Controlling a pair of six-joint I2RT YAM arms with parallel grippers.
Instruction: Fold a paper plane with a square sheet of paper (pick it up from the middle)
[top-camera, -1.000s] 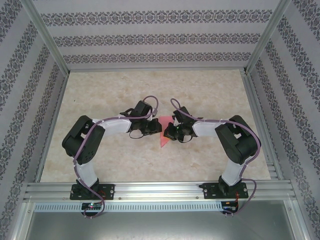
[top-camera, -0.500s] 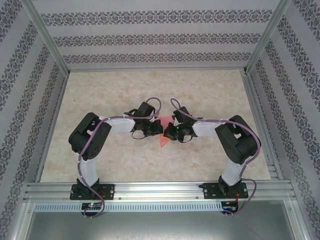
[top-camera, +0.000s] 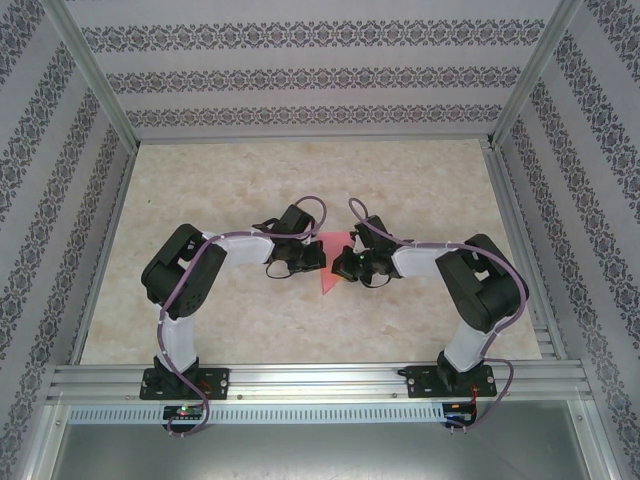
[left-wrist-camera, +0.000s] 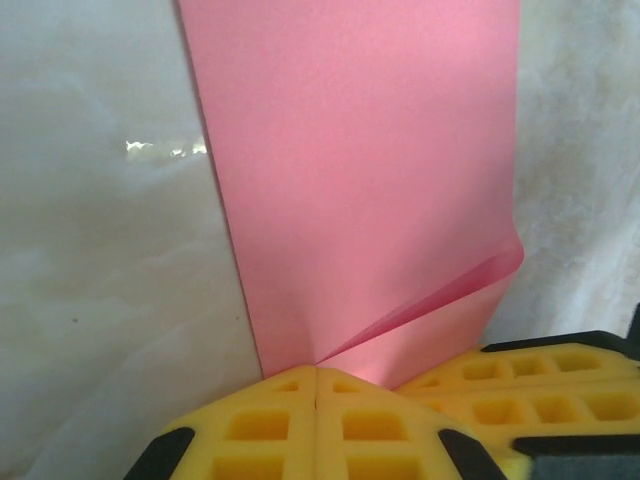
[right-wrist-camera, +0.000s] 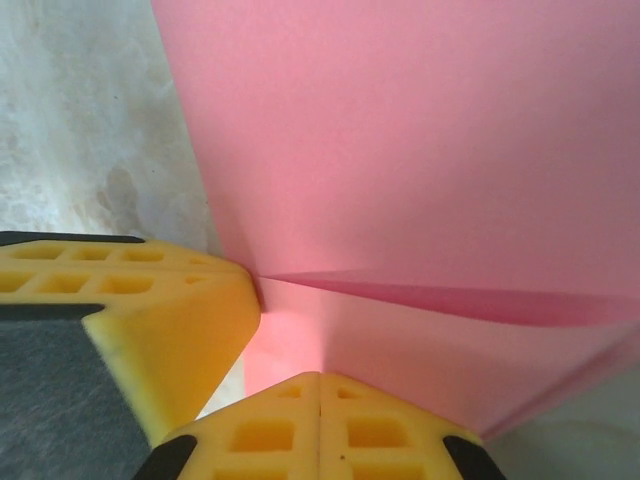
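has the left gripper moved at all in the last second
Yes. The left gripper has shifted right, farther from the table's left rail and closer in over the pink paper.

Robot lab test cell, not a home; boxed in by an aluminium extrusion frame (top-camera: 90, 75) with patterned wall panels (top-camera: 310, 75); marble-look tabletop (top-camera: 400, 180); two arms, left (top-camera: 185, 290) and right (top-camera: 480, 290), bolted to a slotted rail (top-camera: 320, 380); purple cables (top-camera: 310, 212) exposed along the arms.

Patterned striped walls (top-camera: 300, 80), marble tabletop (top-camera: 400, 180), aluminium frame (top-camera: 300, 380)
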